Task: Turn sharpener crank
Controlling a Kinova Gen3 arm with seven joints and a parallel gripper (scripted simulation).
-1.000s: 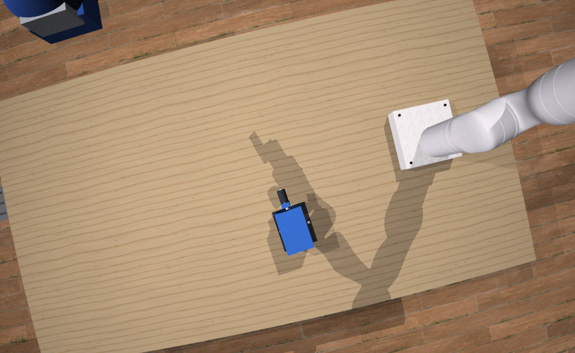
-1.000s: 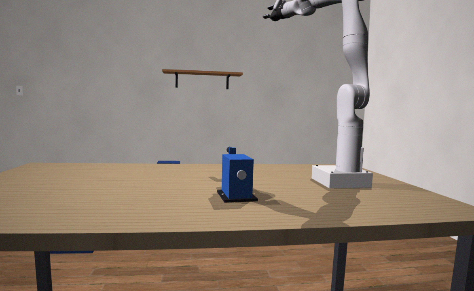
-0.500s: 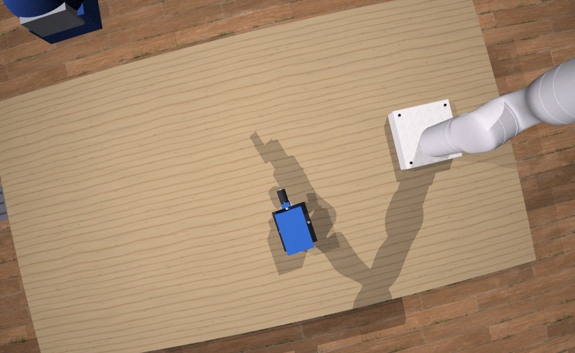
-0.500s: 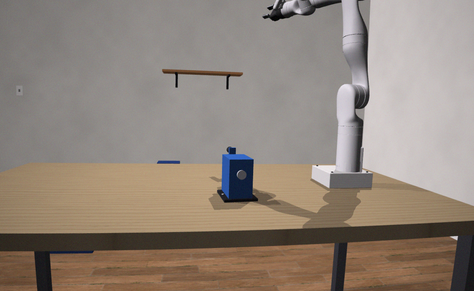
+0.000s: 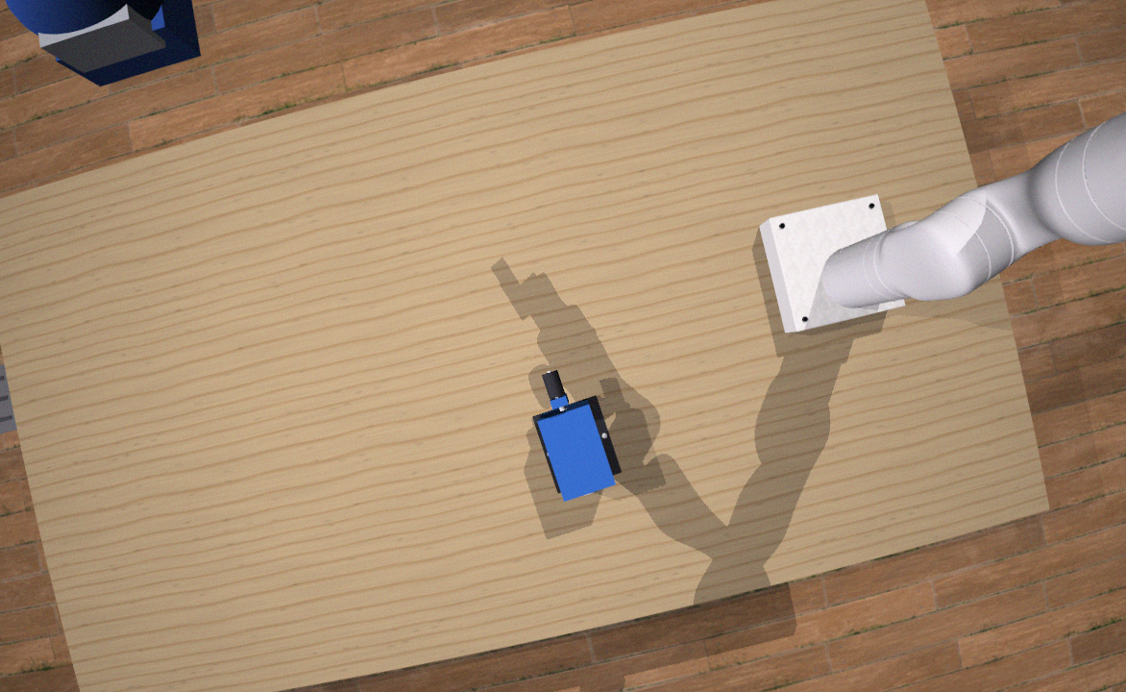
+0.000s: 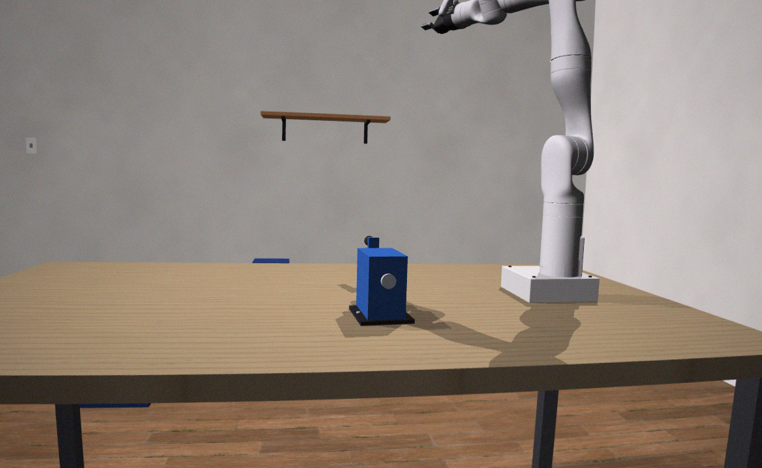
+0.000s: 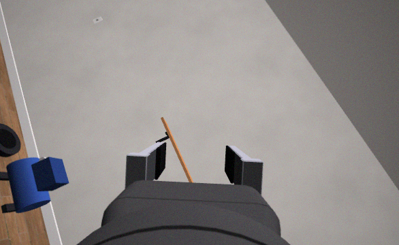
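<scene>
The sharpener is a blue box on a black base plate near the middle of the table; it also shows in the side view. Its crank, with a dark handle, sticks out of the far side; only its top shows above the box in the side view. A grey knob sits on the box's front face, toward the side camera. My gripper is high above the table, far from the sharpener, pointing toward the back wall. In the wrist view its fingers are open and empty.
The arm's white base is bolted at the table's right side. A wooden wall shelf hangs on the back wall. A blue object and a black disc lie on the floor by the wall.
</scene>
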